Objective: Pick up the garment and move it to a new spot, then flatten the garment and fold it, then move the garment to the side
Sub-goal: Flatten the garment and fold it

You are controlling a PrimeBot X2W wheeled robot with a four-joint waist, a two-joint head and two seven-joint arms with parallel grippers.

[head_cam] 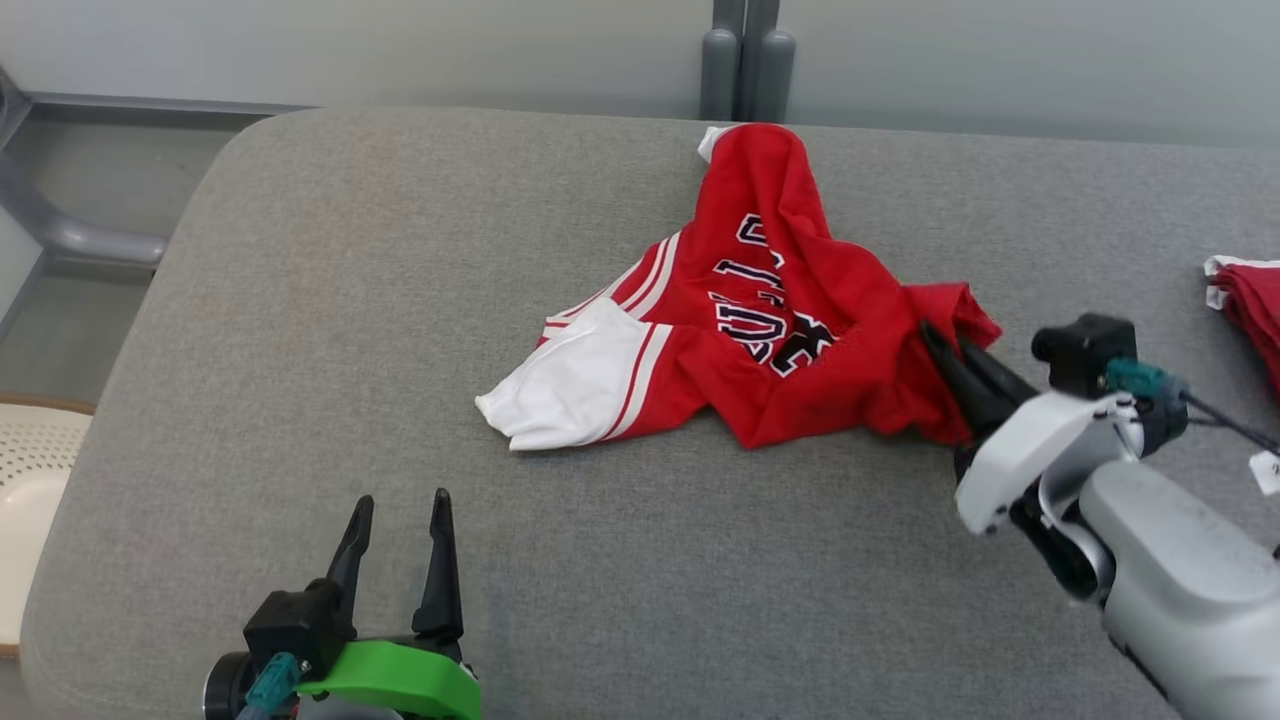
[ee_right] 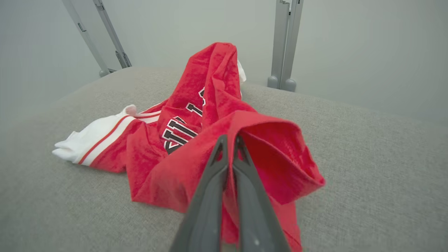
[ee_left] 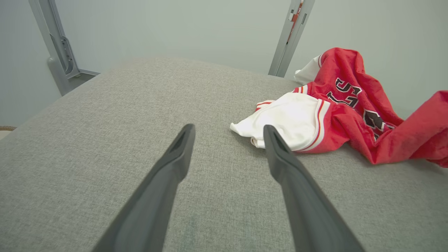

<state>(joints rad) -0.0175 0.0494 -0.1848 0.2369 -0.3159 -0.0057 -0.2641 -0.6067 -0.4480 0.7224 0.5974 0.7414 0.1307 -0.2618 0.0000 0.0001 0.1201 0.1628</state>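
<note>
The garment (head_cam: 760, 310) is a red jersey with white panels, white stripes and dark lettering, lying crumpled in the middle of the grey cushioned surface (head_cam: 400, 300). My right gripper (head_cam: 945, 345) is shut on the garment's right edge, a fold of red cloth (ee_right: 245, 140) pinched between its dark fingers and lifted a little. My left gripper (head_cam: 400, 515) stands open near the front edge, left of the garment, nothing between its fingers. In the left wrist view the garment's white panel (ee_left: 290, 119) lies just beyond the right fingertip (ee_left: 271, 134).
Another red and white cloth (head_cam: 1250, 300) lies at the right edge of the surface. Grey metal posts (head_cam: 745, 60) stand behind the back edge against a pale wall. A pale perforated object (head_cam: 30, 500) sits beside the surface at the left.
</note>
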